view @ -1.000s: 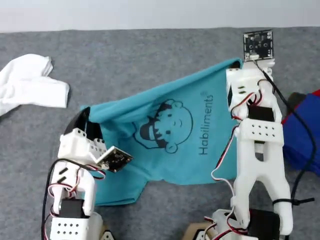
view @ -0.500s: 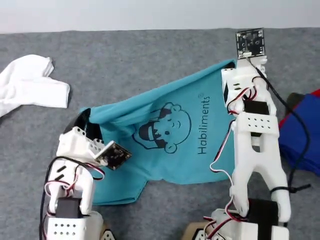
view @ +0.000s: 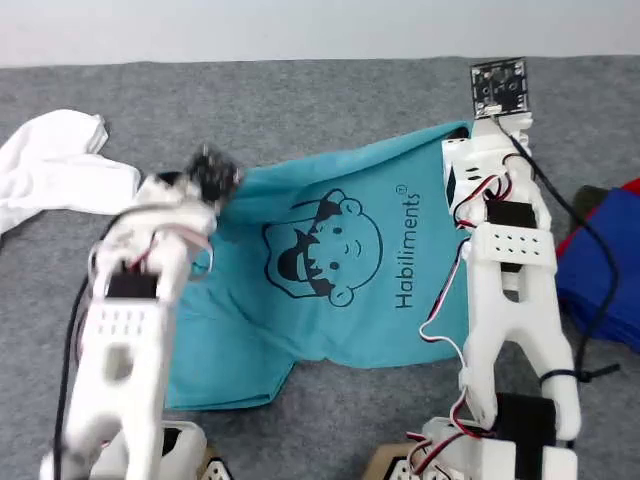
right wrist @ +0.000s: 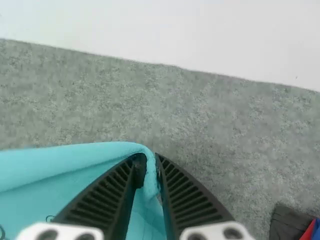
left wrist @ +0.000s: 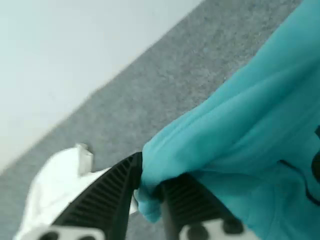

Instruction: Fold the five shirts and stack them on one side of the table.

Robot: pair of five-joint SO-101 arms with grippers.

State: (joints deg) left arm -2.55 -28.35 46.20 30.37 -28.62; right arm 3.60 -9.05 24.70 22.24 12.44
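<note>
Teal shirt (view: 330, 325) edge within both arms' fingers (right wrist: 107, 196)

We take this for a robotics lab / test bench, not a home. What tells us: tabletop (view: 330, 110) covered w/ a grey felt-like mat, plain pale wall (view: 300, 28) right behind it. Two white plastic arms at the near edge, left arm (view: 120, 335) & right arm (view: 512, 290), w/ exposed servo wires (view: 476, 192) and a bare camera board (view: 498, 88) at the wrist. Clothes lie about as work material: teal shirt (view: 330, 300), white garment (view: 60, 170), blue garment (view: 605, 270).
</note>
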